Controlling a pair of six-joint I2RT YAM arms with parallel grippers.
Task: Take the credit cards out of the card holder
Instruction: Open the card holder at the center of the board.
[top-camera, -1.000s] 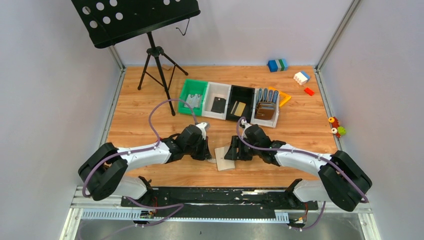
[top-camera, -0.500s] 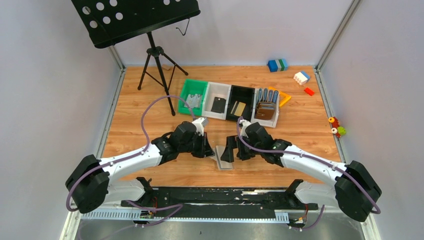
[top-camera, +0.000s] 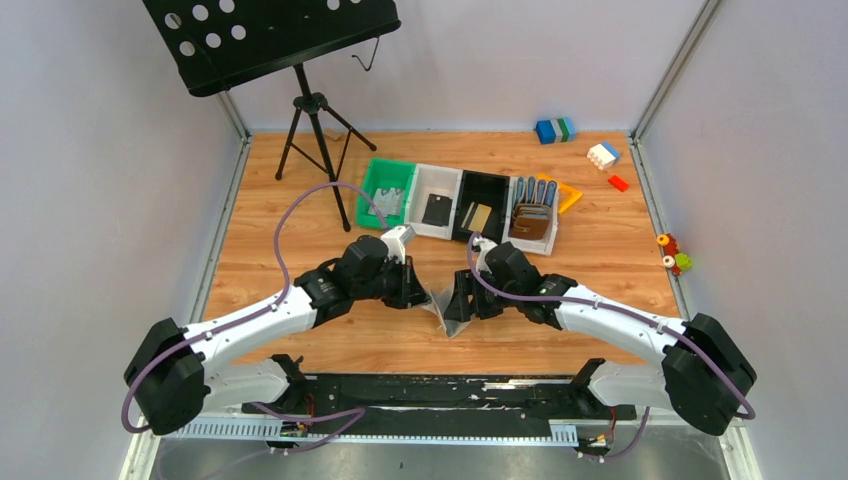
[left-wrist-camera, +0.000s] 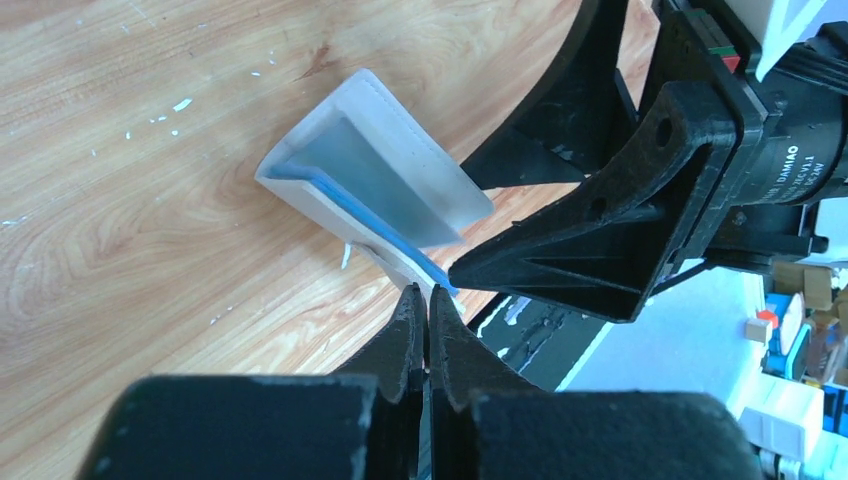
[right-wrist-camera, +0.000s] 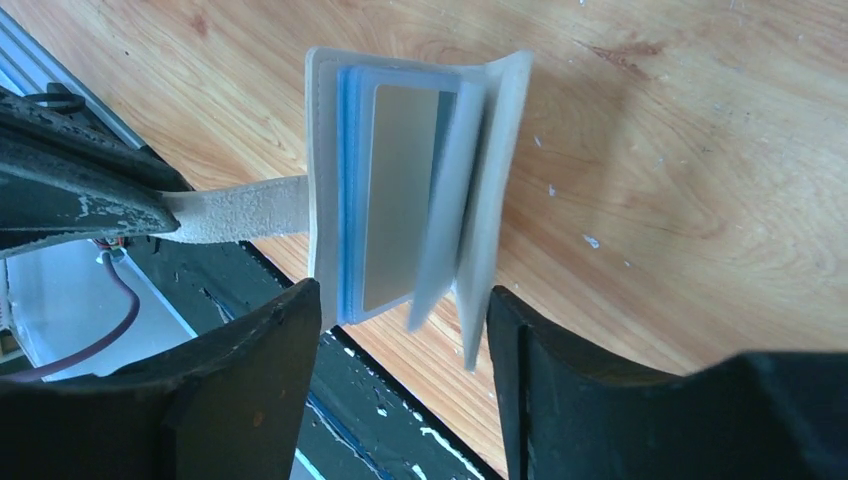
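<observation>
- Two claws meet at the holder (left-wrist-camera: 400, 160), near the front middle of the surface (left-wrist-camera: 120, 200). It is held on edge, and I cannot tell whether it touches the wood.
- Left claw (left-wrist-camera: 424, 312): jaws pinched right together on the holder's thin tab (right-wrist-camera: 240, 210), with nothing else in them.
- Right claw (right-wrist-camera: 402, 298): jaws spread wide, straddling the end of the half-open holder. One cover lies against a finger and the other stops just short of its finger, so I judge there is no real squeeze.
- Handling, as I judge it:
  - The holder looks light and its covers soft, since one bows outward.
  - The tab is a narrow, floppy hold, so the holder may twist or slip if pulled hard.
  - The blue-edged leaves inside look like the cards (right-wrist-camera: 347, 180). Cards would be stiff, thin and slick, and probably snug in their slots.
  - The best grip is a pinch across the faces at an exposed end, drawing straight out along the slot while the other claw steadies a cover.
- What each view shows:
  - The right wrist view shows the inside, with its blue edges and grey panel, and the tab running to the left claw.
  - The left wrist view shows the closed pinch and the holder's V from the other end.
  - The top view gives only position, because the claws nearly hide the holder.
</observation>
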